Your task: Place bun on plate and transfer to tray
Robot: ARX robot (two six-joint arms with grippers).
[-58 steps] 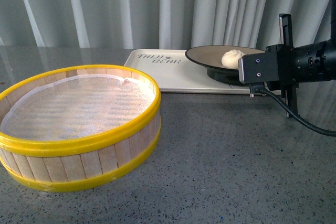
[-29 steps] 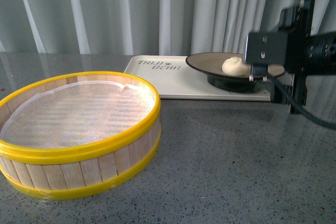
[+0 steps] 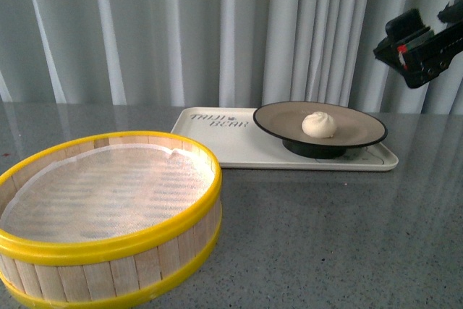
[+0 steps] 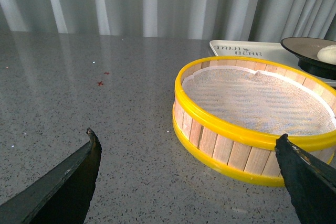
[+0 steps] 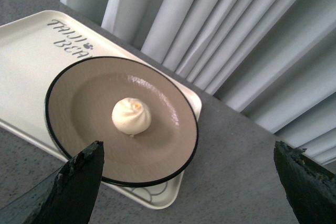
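Front view: bun point(image 3: 319, 124) sat on plate point(image 3: 320, 124), plate on tray point(image 3: 239, 146); task looked done. Right claw point(image 3: 419, 47) was high, clear of plate; you should retreat without clipping black rim.

Left wrist view: left claw point(image 4: 191, 174) gaped wide, empty, over speckled surface point(image 4: 79, 103) beside slatted, yellow-rimmed steamer basket point(image 4: 257, 116).

Right wrist view: right claw fingers spread wide, empty; bun pleated, plate matte tan.
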